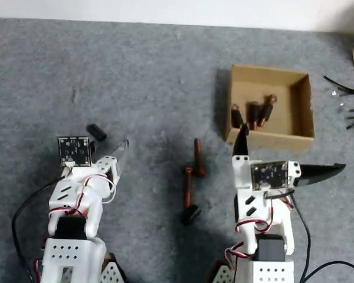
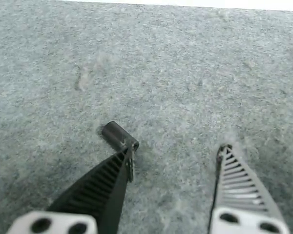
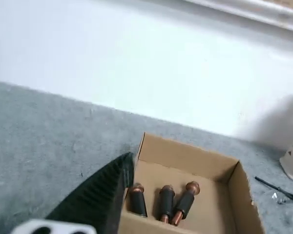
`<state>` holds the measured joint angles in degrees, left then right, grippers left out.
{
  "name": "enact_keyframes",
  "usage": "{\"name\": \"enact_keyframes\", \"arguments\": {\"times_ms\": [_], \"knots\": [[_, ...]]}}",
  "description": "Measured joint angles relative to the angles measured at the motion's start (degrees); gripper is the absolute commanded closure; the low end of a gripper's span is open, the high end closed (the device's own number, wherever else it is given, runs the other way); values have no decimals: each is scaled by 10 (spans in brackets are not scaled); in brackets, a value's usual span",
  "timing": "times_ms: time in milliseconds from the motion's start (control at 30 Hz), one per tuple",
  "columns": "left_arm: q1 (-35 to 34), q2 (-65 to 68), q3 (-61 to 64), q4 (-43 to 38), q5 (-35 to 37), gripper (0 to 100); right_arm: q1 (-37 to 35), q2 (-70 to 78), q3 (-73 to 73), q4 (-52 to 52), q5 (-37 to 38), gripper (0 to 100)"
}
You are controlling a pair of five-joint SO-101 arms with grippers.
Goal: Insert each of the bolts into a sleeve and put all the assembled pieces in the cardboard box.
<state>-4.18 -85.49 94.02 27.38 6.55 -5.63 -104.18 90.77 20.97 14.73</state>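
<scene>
From above, the fuzzy grey felt bench [image 1: 135,71] carries a brown cardboard box [image 1: 301,100] holding three sleeved bolts [image 1: 255,113]. Two bare coppery bolts [image 1: 197,156] lie mid-bench, the nearer one seemingly tipped with a black sleeve [image 1: 190,215], and the right pincer [image 1: 293,148] is splayed wide just before the box. In the left wrist view the left pincer [image 2: 177,150] stands apart, a short, smooth black loose sleeve [image 2: 116,134] lying right at the tip of its ribbed black finger [image 2: 107,180]. The right wrist view shows the three matte black, copper-ended pieces side by side on the box floor.
</scene>
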Motion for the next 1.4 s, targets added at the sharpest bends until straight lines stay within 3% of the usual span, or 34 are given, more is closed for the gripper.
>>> {"name": "enact_keyframes", "arguments": {"times_ms": [500, 933, 1067, 1167, 1333, 1400], "knots": [[0, 0, 0, 0, 0, 737, 25, -7, 40, -52, 0, 225], [0, 0, 0, 0, 0, 737, 29, -8, 47, -378, 4, 225], [0, 0, 0, 0, 0, 737, 19, -9, 48, -504, 86, 238], [0, 0, 0, 0, 0, 737, 4, -9, 48, -535, 139, 408], [0, 0, 0, 0, 0, 737, 2, -9, 48, -542, 161, 998], [0, 0, 0, 0, 0, 737, 2, -9, 48, -542, 161, 923]]}}
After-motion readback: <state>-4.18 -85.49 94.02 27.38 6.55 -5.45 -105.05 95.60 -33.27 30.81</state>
